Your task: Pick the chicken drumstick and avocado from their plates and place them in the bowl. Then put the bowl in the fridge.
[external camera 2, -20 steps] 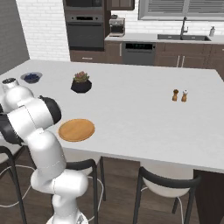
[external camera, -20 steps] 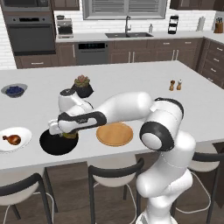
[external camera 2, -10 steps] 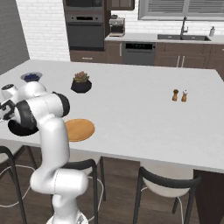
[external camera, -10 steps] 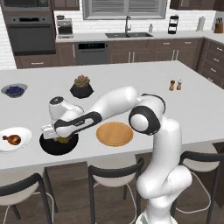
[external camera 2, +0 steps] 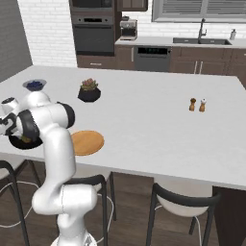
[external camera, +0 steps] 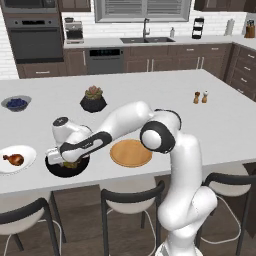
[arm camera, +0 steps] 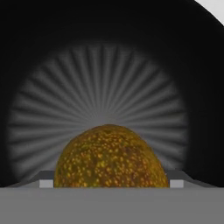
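Avocado (arm camera: 111, 157) sits between the gripper (arm camera: 111, 184) tips, low over the middle of the black bowl (arm camera: 100, 83); hand view shows the ribbed bowl floor right behind it. Fingers closed on the avocado, both sides snug against it. Can't tell if it touches the bowl floor.

Left base view: gripper (external camera: 70, 161) hangs over the bowl (external camera: 56, 169) at the front edge of the counter (external camera: 150, 95), arm stretched far left. Drumstick (external camera: 13, 159) lies on the white plate (external camera: 26, 152), just left of the bowl, apart from it. Wood plate (external camera: 131, 152) just right of the bowl, nothing on it.

Further back: berry bowl (external camera: 16, 103) at left, plant pot (external camera: 93, 100) near it, salt & pepper shakers (external camera: 200, 96) well to the right.
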Robot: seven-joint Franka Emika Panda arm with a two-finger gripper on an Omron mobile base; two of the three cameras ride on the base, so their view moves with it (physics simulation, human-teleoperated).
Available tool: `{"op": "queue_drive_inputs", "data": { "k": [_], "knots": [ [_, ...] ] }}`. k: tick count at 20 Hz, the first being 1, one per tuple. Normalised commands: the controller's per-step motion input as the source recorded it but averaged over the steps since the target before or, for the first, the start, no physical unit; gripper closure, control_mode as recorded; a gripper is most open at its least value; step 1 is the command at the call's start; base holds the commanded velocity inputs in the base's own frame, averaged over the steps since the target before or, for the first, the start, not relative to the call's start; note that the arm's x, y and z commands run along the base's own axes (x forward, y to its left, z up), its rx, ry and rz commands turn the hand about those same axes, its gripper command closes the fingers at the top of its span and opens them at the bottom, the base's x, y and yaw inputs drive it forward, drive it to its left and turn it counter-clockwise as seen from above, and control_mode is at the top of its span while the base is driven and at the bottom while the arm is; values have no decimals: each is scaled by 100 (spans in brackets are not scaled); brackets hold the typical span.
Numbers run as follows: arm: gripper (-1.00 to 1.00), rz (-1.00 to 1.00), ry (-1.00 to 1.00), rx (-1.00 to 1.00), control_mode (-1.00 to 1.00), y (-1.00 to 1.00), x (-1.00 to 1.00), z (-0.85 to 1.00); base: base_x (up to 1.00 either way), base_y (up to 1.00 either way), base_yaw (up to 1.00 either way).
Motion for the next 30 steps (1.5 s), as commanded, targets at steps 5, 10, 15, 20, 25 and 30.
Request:
{"op": "queue_drive_inputs", "data": {
  "k": [5,10,15,20,25,30],
  "knots": [
    [-100,0,0,0,-100,-1,5,0,0,0,0],
    [-100,0,0,0,-100,-7,1,22,0,0,0],
    [-100,0,0,0,-100,-56,-8,92,0,0,0],
    [-100,-1,0,4,-100,-100,-32,70,0,0,0],
    [-100,-3,0,7,-100,-100,-32,42,0,0,0],
    [-100,-4,2,11,-100,-100,-34,29,0,0,0]
  ]
}}
